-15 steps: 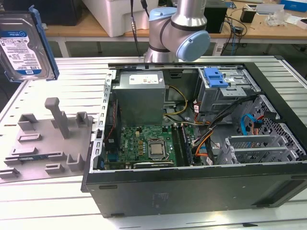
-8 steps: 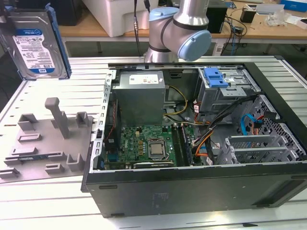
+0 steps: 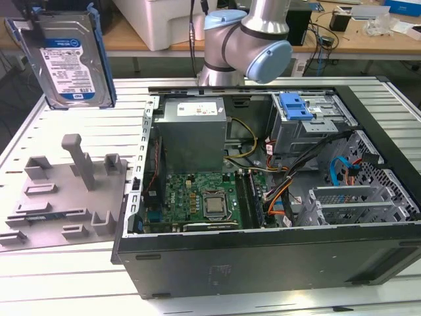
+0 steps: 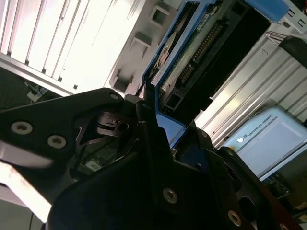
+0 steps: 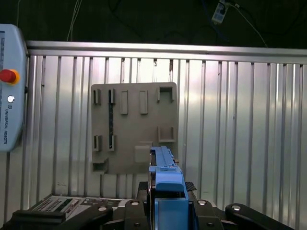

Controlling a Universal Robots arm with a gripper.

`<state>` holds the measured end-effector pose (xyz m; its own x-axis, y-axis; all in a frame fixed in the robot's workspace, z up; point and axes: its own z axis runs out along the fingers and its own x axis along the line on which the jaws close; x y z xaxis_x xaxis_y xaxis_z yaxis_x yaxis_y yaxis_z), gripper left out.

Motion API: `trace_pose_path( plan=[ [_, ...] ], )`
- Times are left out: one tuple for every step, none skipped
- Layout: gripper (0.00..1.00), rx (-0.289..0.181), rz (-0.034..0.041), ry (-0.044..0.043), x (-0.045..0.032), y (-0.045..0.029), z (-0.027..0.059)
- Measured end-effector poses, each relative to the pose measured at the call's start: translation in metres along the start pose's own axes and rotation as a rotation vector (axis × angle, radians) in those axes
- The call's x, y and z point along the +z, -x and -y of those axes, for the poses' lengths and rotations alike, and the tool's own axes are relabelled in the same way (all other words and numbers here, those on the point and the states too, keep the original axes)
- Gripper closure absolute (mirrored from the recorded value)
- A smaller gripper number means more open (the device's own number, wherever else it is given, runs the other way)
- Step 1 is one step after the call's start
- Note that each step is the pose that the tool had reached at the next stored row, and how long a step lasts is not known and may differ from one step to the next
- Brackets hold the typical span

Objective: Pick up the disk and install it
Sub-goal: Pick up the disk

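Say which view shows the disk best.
The exterior view: the disk faces the camera, label and blue frame visible. The second wrist view shows its underside in the gripper; the first wrist view, its edge.

The disk [image 3: 69, 62] has a smooth silver metal body, a glossy paper label and a blue plastic frame [image 5: 165, 184]. Under the computer case [image 3: 263, 270], the worktop [image 3: 59, 276] is ribbed, bright metal. The case's shell is matt black. Beside the case lies a matt grey plastic plate [image 3: 59, 197].
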<state>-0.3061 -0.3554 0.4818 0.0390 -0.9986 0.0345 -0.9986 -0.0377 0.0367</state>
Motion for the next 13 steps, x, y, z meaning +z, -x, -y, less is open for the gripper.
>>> trace_pose_path(
  plan=[
    [0.63,0.0,0.0,0.0002,-0.0001,-0.0005,0.0029],
    [0.63,0.0,0.0001,0.0005,-0.0003,-0.001,0.0061],
    [0.63,0.0,0.0001,0.0009,-0.0004,-0.0014,0.0091],
    [0.63,0.0,0.0001,0.0013,-0.0006,-0.0019,0.0126],
    [0.63,0.0,0.0002,0.0015,-0.0007,-0.0022,0.0151],
    [0.63,0.0,0.0001,0.0019,-0.001,-0.0027,0.0187],
    [0.63,0.0,0.0001,0.0022,-0.0012,-0.003,0.0214],
    [0.63,0.0,0.0001,0.0025,-0.0014,-0.0035,0.0255],
    [0.63,0.0,0.0001,0.003,-0.0018,-0.0042,0.0307],
    [0.63,0.0,0.0002,0.0032,-0.0019,-0.0046,0.0335],
    [0.63,0.0,0.0002,0.0034,-0.0021,-0.0049,0.0362],
    [0.63,0.0,0.0002,0.0037,-0.0022,-0.0052,0.0386],
    [0.63,0.0,0.0002,0.0039,-0.0024,-0.0055,0.0412]
  ],
)
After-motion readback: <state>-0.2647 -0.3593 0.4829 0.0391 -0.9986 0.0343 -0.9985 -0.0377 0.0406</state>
